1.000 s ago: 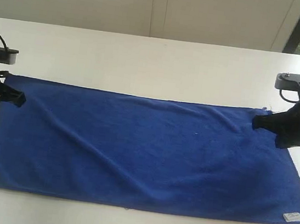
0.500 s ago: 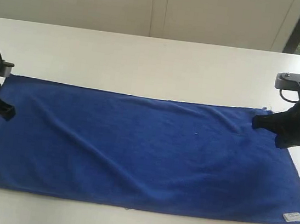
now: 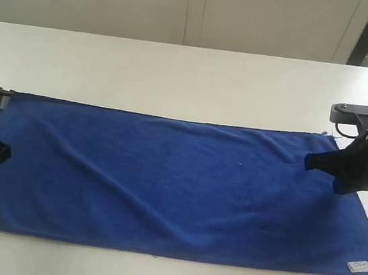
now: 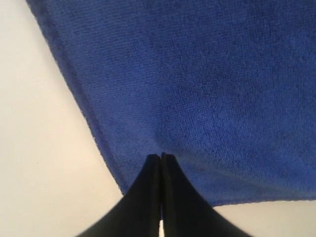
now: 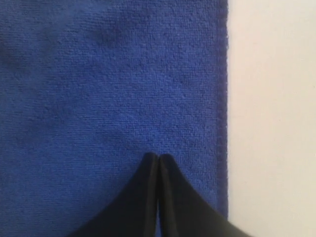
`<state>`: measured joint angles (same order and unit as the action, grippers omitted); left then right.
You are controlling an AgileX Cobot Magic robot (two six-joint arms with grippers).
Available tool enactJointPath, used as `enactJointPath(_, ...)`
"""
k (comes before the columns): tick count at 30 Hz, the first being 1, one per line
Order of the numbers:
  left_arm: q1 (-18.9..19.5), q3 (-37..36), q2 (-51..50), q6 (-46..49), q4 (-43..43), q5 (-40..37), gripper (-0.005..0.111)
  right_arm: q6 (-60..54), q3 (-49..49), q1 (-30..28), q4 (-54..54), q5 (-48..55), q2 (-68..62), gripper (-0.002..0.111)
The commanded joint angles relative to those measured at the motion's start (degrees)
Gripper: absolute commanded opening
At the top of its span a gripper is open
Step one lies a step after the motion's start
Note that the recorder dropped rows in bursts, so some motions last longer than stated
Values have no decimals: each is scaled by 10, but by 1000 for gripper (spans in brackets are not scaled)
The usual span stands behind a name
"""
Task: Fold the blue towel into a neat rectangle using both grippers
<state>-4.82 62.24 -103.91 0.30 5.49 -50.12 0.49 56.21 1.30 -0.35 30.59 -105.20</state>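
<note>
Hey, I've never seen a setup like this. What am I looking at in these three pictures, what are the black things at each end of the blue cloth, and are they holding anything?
This is a robot with two arms working at a white table. The wide picture comes from a camera off the arms. A deep blue, long rectangular microfibre towel lies spread out flat, with a small white label at one corner. The black shapes are the arms' ends: the left gripper at the towel's left end and the right gripper at its right end. The two close-ups come from a camera on each wrist, looking past the fingers. In both, the fingers are pressed together with their tips near the towel's edge. I cannot tell whether they pinch any cloth.
</note>
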Motion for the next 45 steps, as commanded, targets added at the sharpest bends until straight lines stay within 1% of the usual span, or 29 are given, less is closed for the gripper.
enactJointPath(1, 1, -4, 5, 2, 17, -18, 0, -5, 3, -4, -14, -1, -1, 0)
enactJointPath(8, 1, -4, 5, 2, 27, -24, 0, -5, 3, -4, -22, -4, -1, 0)
enactJointPath(17, 1, -6, 5, 25, 27, -48, 0, -5, 3, -4, -22, -5, -1, 0)
enactJointPath(23, 1, -30, 5, 26, 26, -17, 0, -5, 3, -4, -22, -5, -1, 0)
enactJointPath(45, 1, -68, 5, 25, 39, -8, 0, -5, 3, -4, -22, -8, -1, 0)
